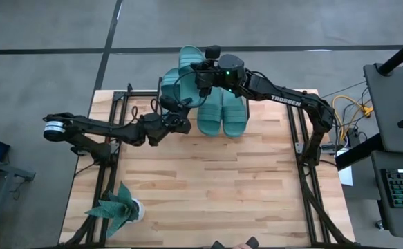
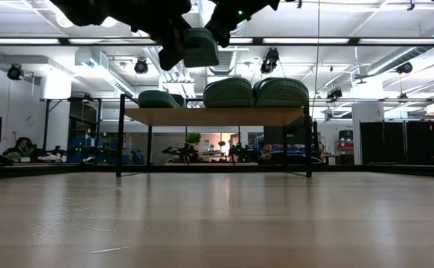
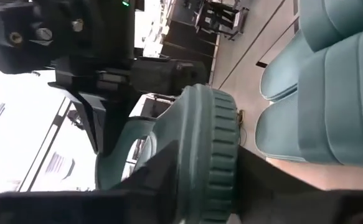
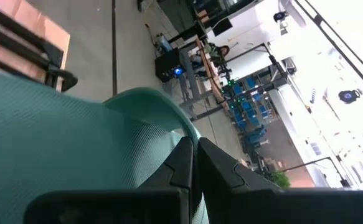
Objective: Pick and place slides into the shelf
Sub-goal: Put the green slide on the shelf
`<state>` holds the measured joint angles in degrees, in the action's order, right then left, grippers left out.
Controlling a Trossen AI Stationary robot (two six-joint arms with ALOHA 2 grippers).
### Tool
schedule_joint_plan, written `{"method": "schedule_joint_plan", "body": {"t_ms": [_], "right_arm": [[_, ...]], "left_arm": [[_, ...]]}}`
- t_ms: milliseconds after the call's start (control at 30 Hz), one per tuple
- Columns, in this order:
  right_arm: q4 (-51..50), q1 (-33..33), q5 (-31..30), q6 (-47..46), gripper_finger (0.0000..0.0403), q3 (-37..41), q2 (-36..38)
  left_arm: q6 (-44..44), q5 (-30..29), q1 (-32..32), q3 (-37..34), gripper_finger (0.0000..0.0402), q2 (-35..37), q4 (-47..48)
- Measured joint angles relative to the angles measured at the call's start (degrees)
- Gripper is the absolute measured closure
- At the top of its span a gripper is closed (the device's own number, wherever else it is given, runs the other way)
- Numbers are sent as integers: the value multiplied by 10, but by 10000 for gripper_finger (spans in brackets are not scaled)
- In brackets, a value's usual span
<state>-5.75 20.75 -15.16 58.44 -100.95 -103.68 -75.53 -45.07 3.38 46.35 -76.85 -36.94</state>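
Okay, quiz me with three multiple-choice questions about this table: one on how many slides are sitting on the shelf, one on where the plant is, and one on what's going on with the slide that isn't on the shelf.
1. How many slides rest on the shelf?
A. One
B. Three
C. Four

2. Where is the plant?
A. On the shelf
B. At the table's middle
C. By a table corner, on the left arm's side, far from the shelf

3. What is the state of the fourth slide?
A. Held in the air above the shelf
B. Lying on the tabletop
C. Under the shelf

Answers:
1. B: the low view shows three slides on the plank.
2. C: the high view shows it there.
3. A: the left end effector and the right end effector both grip it.
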Motion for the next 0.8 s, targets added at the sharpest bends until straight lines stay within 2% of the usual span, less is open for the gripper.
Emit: {"method": "schedule_joint_plan", "body": {"t_ms": [100,333,400,533,800], "right_arm": [[4,-2,1,-2,395,-1,1],[3,-2,-1,-19,393,-1,2],[0,-2,-19,-17,388,-1,5],[-16,-4,-50,-13,367,0,23],[-88,-4,-50,-80,311,1,87]], "left_arm": [[-1,-3,0,6,347,-1,2],[-5,-4,-2,6,349,4,2],[-5,-4,-3,5,349,4,1],[-7,-8,-13,4,349,7,-3],[-20,-19,-25,6,349,10,-5]]}}
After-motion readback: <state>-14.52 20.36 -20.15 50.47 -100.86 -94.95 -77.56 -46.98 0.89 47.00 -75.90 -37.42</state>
